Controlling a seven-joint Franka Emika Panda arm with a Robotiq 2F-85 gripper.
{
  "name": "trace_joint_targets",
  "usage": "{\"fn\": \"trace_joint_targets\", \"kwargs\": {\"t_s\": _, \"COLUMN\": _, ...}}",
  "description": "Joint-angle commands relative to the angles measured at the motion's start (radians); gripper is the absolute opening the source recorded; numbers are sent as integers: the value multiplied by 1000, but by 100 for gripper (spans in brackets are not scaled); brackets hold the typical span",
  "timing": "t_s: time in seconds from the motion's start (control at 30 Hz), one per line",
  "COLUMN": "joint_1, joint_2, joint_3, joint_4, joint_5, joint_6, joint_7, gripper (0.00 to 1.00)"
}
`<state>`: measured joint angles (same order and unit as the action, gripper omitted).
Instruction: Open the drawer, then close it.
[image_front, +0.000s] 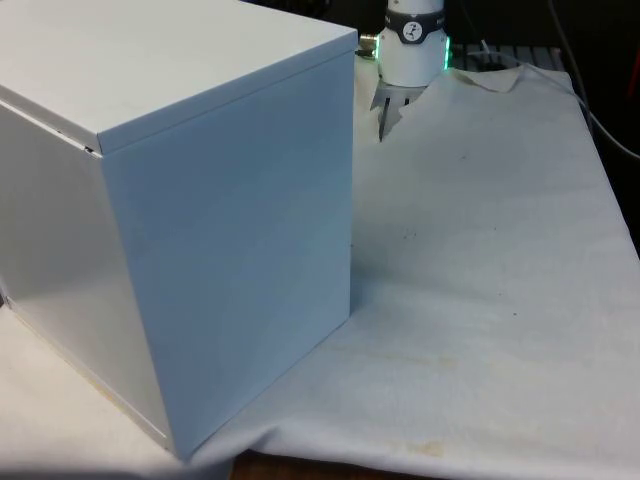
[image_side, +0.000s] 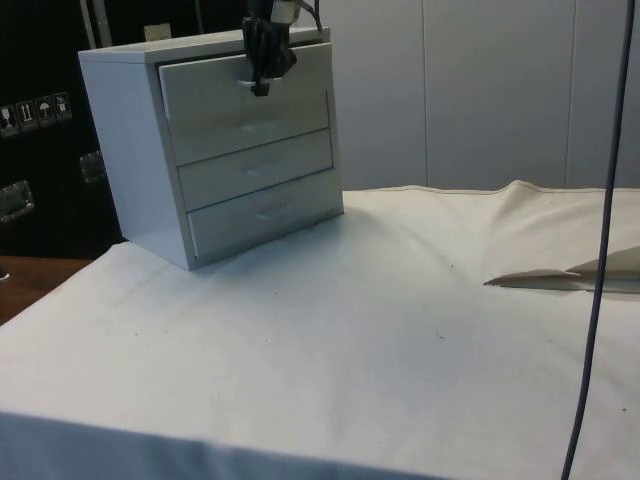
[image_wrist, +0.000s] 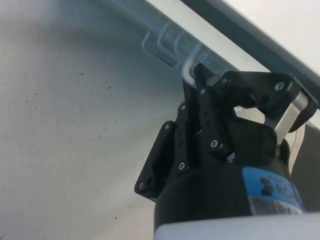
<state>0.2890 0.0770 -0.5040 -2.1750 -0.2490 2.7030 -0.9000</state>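
I read this as early in the task. In the side view the top drawer (image_side: 245, 105) of the chest of drawers (image_side: 215, 145) looks slightly open, proud of the three drawers below it; I see a dark gap along its top. So opening is not yet done, and closing is all still ahead.

The gripper (image_side: 262, 88) sits at the top drawer's handle (image_wrist: 186, 70). In the wrist view the jaws appear shut on that small white loop handle.

The chest stands at the worktop's (image_side: 330, 330) corner nearest the dark cabinets. Its drawer fronts face out across the white cloth. The drawer's long axis runs horizontally along the chest front; I judge its travel to be straight out from that face.
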Motion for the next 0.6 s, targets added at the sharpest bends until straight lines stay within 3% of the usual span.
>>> {"fn": "trace_joint_targets", "kwargs": {"t_s": 0.0, "joint_1": -8, "joint_2": -40, "joint_3": -10, "joint_4": -14, "joint_5": -11, "joint_6": -24, "joint_7": -18, "gripper": 1}}
{"fn": "trace_joint_targets", "kwargs": {"t_s": 0.03, "joint_1": 0, "joint_2": -2, "joint_3": 0, "joint_4": 0, "joint_5": 0, "joint_6": -2, "joint_7": -3, "gripper": 1}}
{"fn": "trace_joint_targets", "kwargs": {"t_s": 0.2, "joint_1": -3, "joint_2": -38, "joint_3": -9, "joint_4": -5, "joint_5": -6, "joint_6": -29, "joint_7": -25, "gripper": 1}}
{"fn": "trace_joint_targets", "kwargs": {"t_s": 0.23, "joint_1": 0, "joint_2": -20, "joint_3": -6, "joint_4": 1, "joint_5": 0, "joint_6": -15, "joint_7": -25, "gripper": 1}}
{"fn": "trace_joint_targets", "kwargs": {"t_s": 0.27, "joint_1": -3, "joint_2": -54, "joint_3": -11, "joint_4": -13, "joint_5": -11, "joint_6": -38, "joint_7": -30, "gripper": 1}}
{"fn": "trace_joint_targets", "kwargs": {"t_s": 0.5, "joint_1": -4, "joint_2": -119, "joint_3": -12, "joint_4": -54, "joint_5": -19, "joint_6": -66, "joint_7": -52, "gripper": 1}}
{"fn": "trace_joint_targets", "kwargs": {"t_s": 0.53, "joint_1": 2, "joint_2": -100, "joint_3": -7, "joint_4": -47, "joint_5": 0, "joint_6": -54, "joint_7": -60, "gripper": 1}}
{"fn": "trace_joint_targets", "kwargs": {"t_s": 0.57, "joint_1": -3, "joint_2": -124, "joint_3": -11, "joint_4": -61, "joint_5": -21, "joint_6": -65, "joint_7": -52, "gripper": 1}}
